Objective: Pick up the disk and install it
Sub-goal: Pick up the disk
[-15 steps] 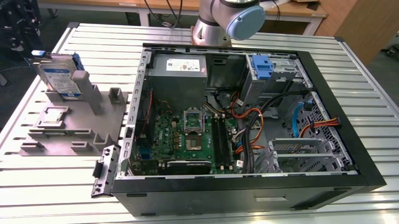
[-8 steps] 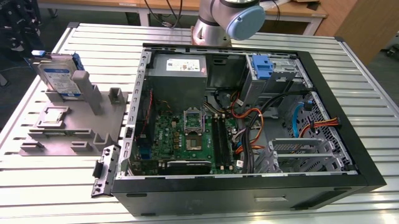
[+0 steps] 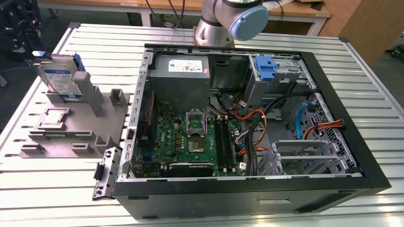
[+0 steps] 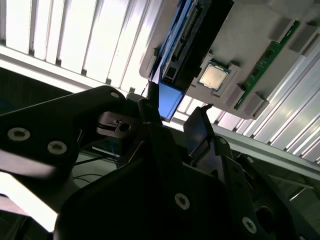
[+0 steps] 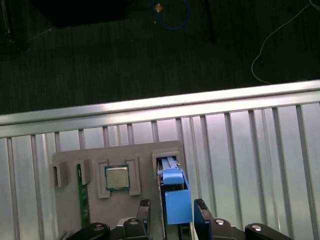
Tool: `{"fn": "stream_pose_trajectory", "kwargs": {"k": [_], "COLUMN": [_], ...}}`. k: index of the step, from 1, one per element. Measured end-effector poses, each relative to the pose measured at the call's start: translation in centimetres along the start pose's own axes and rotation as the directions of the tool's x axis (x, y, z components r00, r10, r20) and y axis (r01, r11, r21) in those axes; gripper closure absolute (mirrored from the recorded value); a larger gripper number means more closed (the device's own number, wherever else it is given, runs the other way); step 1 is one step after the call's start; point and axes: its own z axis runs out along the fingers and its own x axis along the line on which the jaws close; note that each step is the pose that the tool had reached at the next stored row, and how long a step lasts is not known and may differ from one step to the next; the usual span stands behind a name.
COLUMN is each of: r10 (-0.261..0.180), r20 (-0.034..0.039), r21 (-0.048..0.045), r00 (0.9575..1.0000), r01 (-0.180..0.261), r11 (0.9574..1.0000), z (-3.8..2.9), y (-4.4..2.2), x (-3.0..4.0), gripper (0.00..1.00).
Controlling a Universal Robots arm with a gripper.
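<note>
two fingers (image 5: pixel 200 206) of the gripper (image 5: pixel 172 204) stood wide apart and held nothing. in the first wrist view we saw the blue frame of the disk (image 5: pixel 175 197) between them. the disk stood on its edge in the grey holder (image 3: pixel 75 127) on the bench (image 3: pixel 50 198), at the exterior view's left of the open computer case (image 3: pixel 252 203), and a processor chip (image 5: pixel 117 177) lay beside it.
</note>
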Motion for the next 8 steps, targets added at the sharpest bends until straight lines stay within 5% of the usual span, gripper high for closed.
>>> {"fn": "stream_pose_trajectory", "kwargs": {"k": [8], "r10": [-0.029], "r20": [0.0055], "r21": [0.0112], "r00": [0.9996], "r01": [0.029], "r11": [0.9995], "z": [0.36], "y": [0.23], "x": [0.03], "gripper": [0.53]}}
